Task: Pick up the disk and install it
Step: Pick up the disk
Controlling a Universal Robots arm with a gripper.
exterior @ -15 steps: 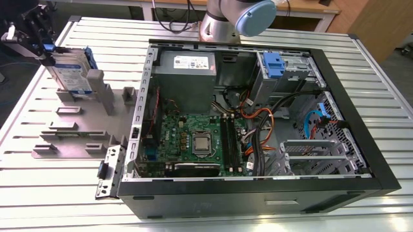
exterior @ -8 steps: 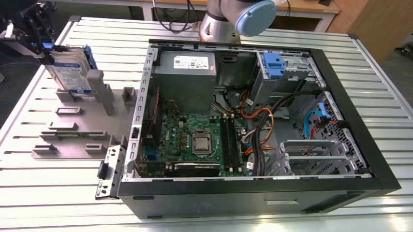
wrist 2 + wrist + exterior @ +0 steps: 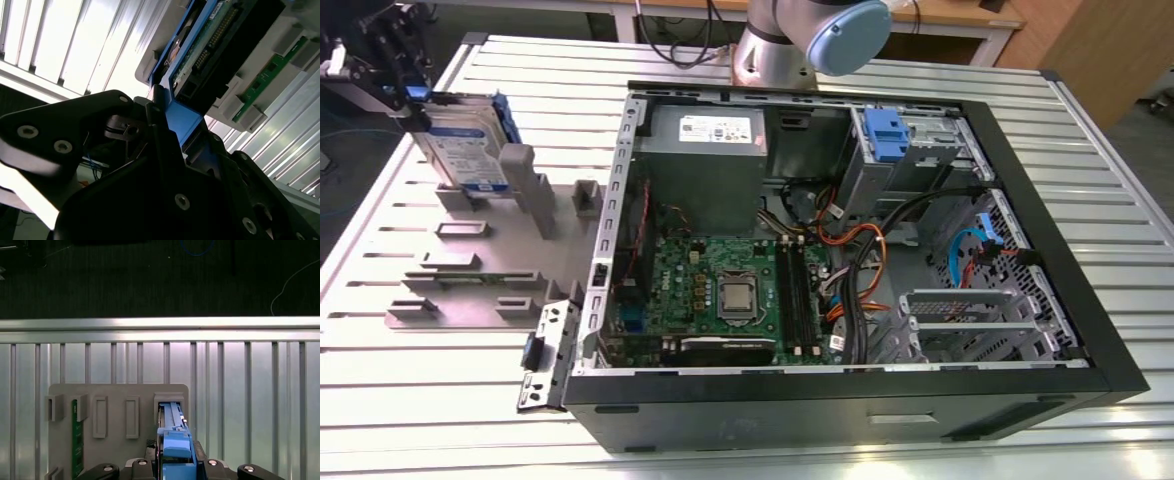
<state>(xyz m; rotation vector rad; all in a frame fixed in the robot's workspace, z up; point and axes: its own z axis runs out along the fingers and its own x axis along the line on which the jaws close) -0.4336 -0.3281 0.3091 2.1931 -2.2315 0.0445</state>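
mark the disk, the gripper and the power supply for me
disk (image 3: pixel 464 142), exterior view, on its printed label
gripper (image 3: pixel 176 460), first wrist view, midway between its fingertips
power supply (image 3: pixel 707 128), exterior view, on its white sticker

The counter (image 3: pixel 440 400) is a ribbed aluminium surface with bright reflections. Dark floor (image 3: pixel 336 180) lies at the left edge of the exterior view. A wooden desk (image 3: pixel 947 18) and a wooden panel (image 3: pixel 1094 50) occupy the upper right.
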